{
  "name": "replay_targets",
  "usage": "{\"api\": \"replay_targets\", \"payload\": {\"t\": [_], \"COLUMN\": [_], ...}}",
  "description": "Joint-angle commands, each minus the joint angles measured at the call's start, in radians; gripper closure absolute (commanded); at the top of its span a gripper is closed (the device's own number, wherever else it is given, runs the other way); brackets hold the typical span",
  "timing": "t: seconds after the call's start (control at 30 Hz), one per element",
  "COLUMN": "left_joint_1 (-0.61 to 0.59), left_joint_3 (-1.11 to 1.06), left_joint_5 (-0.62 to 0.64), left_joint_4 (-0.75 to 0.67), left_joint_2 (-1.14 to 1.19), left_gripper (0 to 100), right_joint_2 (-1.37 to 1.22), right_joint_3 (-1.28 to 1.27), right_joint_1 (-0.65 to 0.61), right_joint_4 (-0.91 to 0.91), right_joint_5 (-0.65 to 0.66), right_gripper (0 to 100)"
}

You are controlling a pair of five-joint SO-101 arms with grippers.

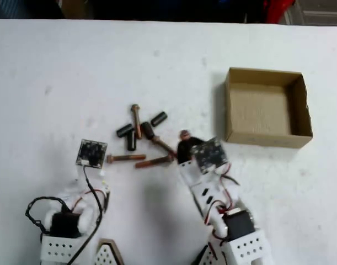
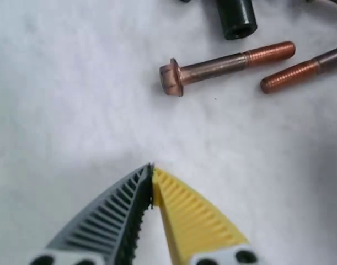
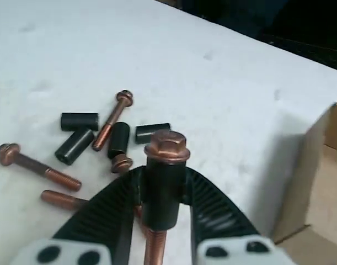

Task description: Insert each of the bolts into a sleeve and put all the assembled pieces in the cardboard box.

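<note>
Bolt-in-sleeve piece (image 3: 164,187) is sitting clamped upright in right gripper (image 3: 162,172), near cardboard box (image 1: 266,138) | left gripper (image 2: 151,171) is resting pinched together, empty, well apart from box | advice: gripping firmly, clearing box wall, releasing low inside

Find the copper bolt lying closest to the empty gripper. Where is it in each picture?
High view: the bolt is the pile's leftmost, head pointing left.
Left wrist view: it lies just ahead of the shut left gripper.
Right wrist view: it lies farthest from the cardboard box.
Shared landmark: the black sleeve beside its threaded end.
</note>
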State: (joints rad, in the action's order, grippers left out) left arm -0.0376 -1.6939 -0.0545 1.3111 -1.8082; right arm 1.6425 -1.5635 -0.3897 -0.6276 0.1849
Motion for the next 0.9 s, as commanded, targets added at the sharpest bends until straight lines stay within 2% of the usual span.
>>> {"api": "replay_targets", "payload": {"t": [0.0, 0.2, 0.43, 0.6, 0.87], "left_joint_1": [-0.004, -0.004, -0.004, -0.004, -0.004], "left_joint_3": [0.002, 0.002, 0.002, 0.002, 0.002], "left_joint_5": [-0.011, -0.011, -0.011, -0.011, -0.011], "left_joint_4": [-0.026, -0.026, -0.026, -0.026, -0.026], "left_joint_2": [-0.008, -0.008, -0.008, -0.008, -0.008], "left_gripper": [98, 98, 98, 98, 98], "right_joint_2": [0.007, 0.004, 0.004, 0.012, 0.002], "right_joint_3": [0.132, 0.222, 0.298, 0.299, 0.299], "right_joint_1": [0.113, 0.168, 0.236, 0.303, 0.308], "right_joint_4": [-0.065, -0.179, -0.309, -0.329, -0.344], "right_joint_5": [0.014, 0.086, 0.091, 0.092, 0.092], "right_gripper": [98.3, 98.3, 98.3, 98.3, 98.3]}}
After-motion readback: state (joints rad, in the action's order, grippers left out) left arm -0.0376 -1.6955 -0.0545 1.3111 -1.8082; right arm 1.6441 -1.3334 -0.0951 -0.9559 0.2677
